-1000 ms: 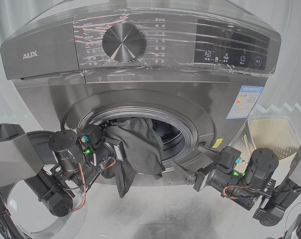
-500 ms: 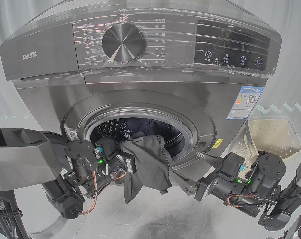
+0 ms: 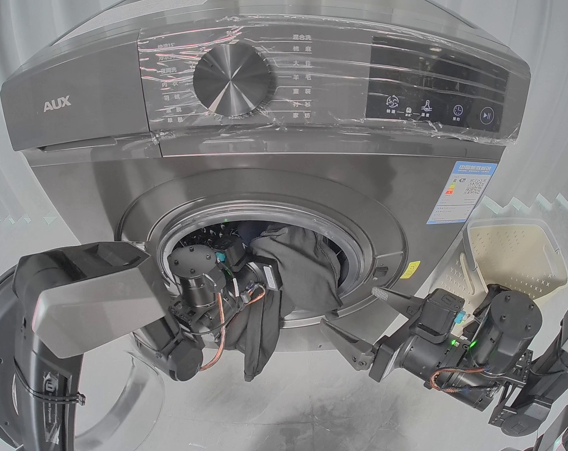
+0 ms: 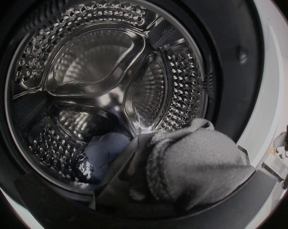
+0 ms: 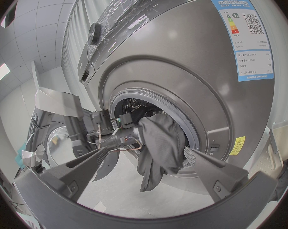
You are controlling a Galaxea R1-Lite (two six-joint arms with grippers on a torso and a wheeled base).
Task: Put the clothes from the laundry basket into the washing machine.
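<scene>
We see the washing machine (image 3: 284,176) under bright, even overhead light, with white glare streaking the plastic film (image 3: 309,70) on its control panel and a soft sheen on the floor (image 3: 334,402). In the left wrist view the drum (image 4: 96,64) is dim, its steel catching highlights, and black corners ring the bowed edges. A ceiling light panel (image 5: 2,71) glows in the right wrist view.
</scene>
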